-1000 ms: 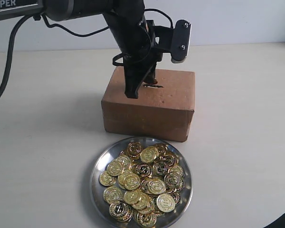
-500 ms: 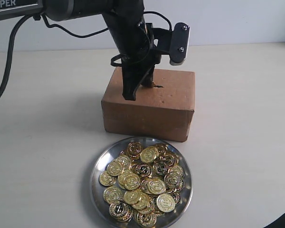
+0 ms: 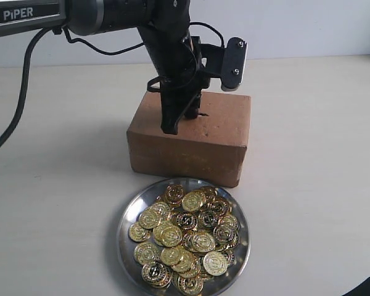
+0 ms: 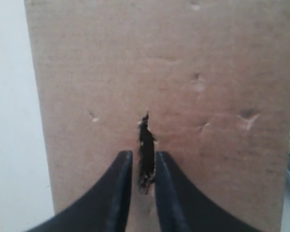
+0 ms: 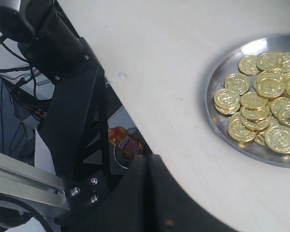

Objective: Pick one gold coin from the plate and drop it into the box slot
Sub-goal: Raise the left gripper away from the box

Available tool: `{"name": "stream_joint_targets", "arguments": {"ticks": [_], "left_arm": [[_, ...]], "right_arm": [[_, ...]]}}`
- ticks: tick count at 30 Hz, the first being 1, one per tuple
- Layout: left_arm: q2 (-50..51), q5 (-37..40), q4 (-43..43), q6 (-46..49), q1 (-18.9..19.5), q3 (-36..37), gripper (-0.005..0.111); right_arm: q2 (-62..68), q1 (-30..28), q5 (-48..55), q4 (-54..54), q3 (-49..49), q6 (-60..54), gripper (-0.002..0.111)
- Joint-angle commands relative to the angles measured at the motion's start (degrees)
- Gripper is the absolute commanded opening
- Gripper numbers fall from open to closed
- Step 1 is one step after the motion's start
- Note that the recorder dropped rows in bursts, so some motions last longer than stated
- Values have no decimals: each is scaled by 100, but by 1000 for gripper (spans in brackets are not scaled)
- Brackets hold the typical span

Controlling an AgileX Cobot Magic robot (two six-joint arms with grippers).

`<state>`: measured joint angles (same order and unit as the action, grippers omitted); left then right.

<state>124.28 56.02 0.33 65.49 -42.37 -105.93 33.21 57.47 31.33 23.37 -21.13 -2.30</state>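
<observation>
Left gripper (image 4: 143,155) is seen with its fingertips set narrowly apart on either side of the slot (image 4: 145,133), tips at or just above the top of the box (image 3: 191,145). No coin is seen between them, so it is judged to be released and empty. Whether a coin has gone through the slot cannot be told. The remaining coins (image 3: 185,237) are heaped in the plate (image 3: 128,213), which lies on the worktop (image 3: 308,154) just beside the box.

Trouble is most likely to come from contact with the cardboard. If the tips are pressed on it, any sideways motion could drag the light box and carry the slot out of line, or shove the box against the plate. The slot's ragged edges could also catch a coin and leave it jammed on edge.

The left arm is stretched in from the upper left of the exterior view, its wrist bent steeply down so the fingers point almost straight at the box top. The right gripper (image 5: 150,193) is held off at the worktop's edge, fingers closed together on nothing.
</observation>
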Motion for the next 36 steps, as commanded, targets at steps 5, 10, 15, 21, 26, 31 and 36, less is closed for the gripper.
{"name": "stream_joint_targets", "arguments": {"ticks": [5,10,15,21,26,31,36], "left_arm": [[26,-64,-33,26,10,-17,65],[-281,31,315,-43,-72,-17,34],[-981,212,775,-834,-164,-17,0],[-2232,469,492,-1692,-164,31,0],[-3524,589,-33,-1966,-164,602,0],[-5034,-336,-289,-2192,-164,2074,0],[-6897,-2049,-267,-2781,-164,4209,0]], "right_arm": [[-41,-14,-83,8,19,-96,0],[-41,-14,-324,-310,19,-225,0],[-41,-14,-1397,-2376,-55,906,0],[-41,-14,-586,-6823,-811,4239,0],[-183,-14,1609,-10138,-1182,7160,0],[-673,-14,1818,-10242,-1182,6185,0],[-1301,-14,1845,-9316,-1182,4948,0]]}}
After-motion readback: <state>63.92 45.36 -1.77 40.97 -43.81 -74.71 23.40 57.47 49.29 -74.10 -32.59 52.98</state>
